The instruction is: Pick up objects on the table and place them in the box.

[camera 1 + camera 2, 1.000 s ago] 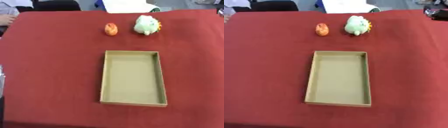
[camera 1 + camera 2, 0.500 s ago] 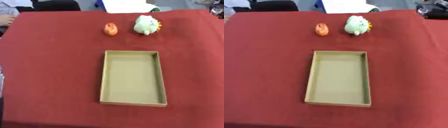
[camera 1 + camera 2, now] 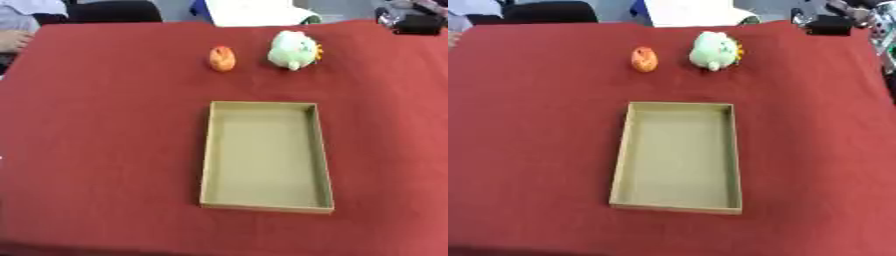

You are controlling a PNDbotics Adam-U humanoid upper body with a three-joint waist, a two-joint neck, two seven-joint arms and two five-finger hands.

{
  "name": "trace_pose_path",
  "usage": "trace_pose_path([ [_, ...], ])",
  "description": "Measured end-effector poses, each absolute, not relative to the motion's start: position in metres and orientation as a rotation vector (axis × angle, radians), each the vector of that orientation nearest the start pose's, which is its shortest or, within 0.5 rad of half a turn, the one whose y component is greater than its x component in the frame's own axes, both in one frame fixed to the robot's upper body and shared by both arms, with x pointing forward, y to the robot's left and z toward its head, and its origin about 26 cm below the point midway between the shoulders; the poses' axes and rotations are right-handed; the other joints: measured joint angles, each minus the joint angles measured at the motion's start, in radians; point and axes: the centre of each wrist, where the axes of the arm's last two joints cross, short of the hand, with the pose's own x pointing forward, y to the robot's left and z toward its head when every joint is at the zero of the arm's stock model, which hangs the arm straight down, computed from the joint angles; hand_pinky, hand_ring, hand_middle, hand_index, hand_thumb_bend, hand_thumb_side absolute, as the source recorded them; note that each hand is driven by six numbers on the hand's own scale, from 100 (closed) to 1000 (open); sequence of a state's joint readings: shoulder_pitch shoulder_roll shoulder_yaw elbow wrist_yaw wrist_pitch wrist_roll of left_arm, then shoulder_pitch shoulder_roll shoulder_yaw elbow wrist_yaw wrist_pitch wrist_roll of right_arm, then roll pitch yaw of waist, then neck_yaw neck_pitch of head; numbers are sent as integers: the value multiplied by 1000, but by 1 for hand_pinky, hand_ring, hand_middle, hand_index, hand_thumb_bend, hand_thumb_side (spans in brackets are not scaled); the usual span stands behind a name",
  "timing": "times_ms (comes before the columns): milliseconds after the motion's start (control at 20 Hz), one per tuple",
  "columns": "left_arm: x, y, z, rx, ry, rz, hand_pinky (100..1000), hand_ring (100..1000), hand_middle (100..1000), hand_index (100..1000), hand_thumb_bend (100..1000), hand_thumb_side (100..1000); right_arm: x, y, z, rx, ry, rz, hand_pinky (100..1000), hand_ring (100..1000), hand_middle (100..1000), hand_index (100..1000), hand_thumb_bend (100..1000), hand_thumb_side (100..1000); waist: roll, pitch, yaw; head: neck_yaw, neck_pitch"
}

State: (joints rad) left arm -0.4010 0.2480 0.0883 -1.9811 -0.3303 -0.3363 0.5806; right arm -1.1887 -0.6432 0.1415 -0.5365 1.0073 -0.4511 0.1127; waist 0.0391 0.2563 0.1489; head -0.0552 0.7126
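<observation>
An open, empty cardboard box (image 3: 211, 150) lies in the middle of the red table. Beyond it sit a small orange object (image 3: 222, 58) and, to its right, a pale green plush toy (image 3: 293, 49) with an orange frill. Both stand apart from the box and from each other. My right hand (image 3: 829, 23) shows as a dark shape with silver parts at the table's far right corner, well to the right of the plush toy and touching neither object. My left hand is out of sight.
The red cloth (image 3: 105, 150) covers the whole table. A white sheet (image 3: 254, 11) and a black chair back (image 3: 114, 10) lie past the far edge. Cluttered items (image 3: 868, 10) stand off the far right corner.
My right hand has come further into view at the upper right corner, moving left toward the table. The box, the orange object and the plush toy have not moved.
</observation>
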Motion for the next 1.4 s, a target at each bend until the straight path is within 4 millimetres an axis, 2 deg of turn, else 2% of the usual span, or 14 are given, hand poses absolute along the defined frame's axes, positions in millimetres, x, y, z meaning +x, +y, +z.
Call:
trace_pose_path([
  [400,311,258,226,-769,3299,-311,806,676,635,815,224,504,503,-355,249,-1127,-1469,1524,833,888,822,947,138,1000,-1,3,14,-12,0],
  [500,311,258,226,-768,3299,-312,806,675,635,815,221,506,505,-349,245,-1109,-1469,1529,832,890,824,952,210,970,-1,4,18,-17,0],
  [600,311,258,226,-768,3299,-311,806,675,635,815,219,507,507,-344,240,-1083,-1463,1537,835,894,826,956,263,904,-1,6,22,-19,0],
  [650,311,258,226,-768,3300,-310,806,674,634,815,217,506,508,-342,238,-1069,-1458,1547,836,894,825,958,293,832,-1,8,24,-20,0],
  [700,311,258,226,-768,3301,-310,806,674,634,815,217,506,508,-340,237,-1055,-1453,1555,836,894,825,958,293,832,-1,8,24,-22,0],
  [800,311,258,226,-767,3301,-310,806,674,634,815,215,508,509,-337,235,-1034,-1444,1570,840,894,816,960,355,596,-1,9,25,-26,0],
  [950,311,258,227,-764,3302,-310,806,673,634,815,212,509,510,-332,234,-1003,-1424,1594,839,894,805,967,399,427,-2,12,28,-29,-1],
  [1000,311,257,227,-762,3302,-311,806,673,634,815,212,510,511,-330,235,-994,-1416,1601,839,894,805,967,402,418,-3,13,28,-30,-1],
  [1050,311,257,227,-759,3303,-314,806,673,634,815,210,509,511,-328,236,-989,-1409,1607,839,893,806,964,431,340,-3,14,29,-32,-1],
  [1300,312,255,227,-747,3308,-315,806,673,634,815,210,509,513,-320,242,-1003,-1387,1620,839,893,806,964,431,340,-3,14,31,-37,-2],
  [1350,312,255,227,-747,3309,-315,806,672,634,815,208,508,513,-320,242,-1005,-1385,1621,839,887,803,970,431,268,-3,14,31,-37,-2],
  [1400,312,255,227,-747,3309,-315,807,672,634,815,208,508,513,-319,243,-1006,-1385,1620,839,887,803,971,430,263,-3,15,32,-38,-2],
])
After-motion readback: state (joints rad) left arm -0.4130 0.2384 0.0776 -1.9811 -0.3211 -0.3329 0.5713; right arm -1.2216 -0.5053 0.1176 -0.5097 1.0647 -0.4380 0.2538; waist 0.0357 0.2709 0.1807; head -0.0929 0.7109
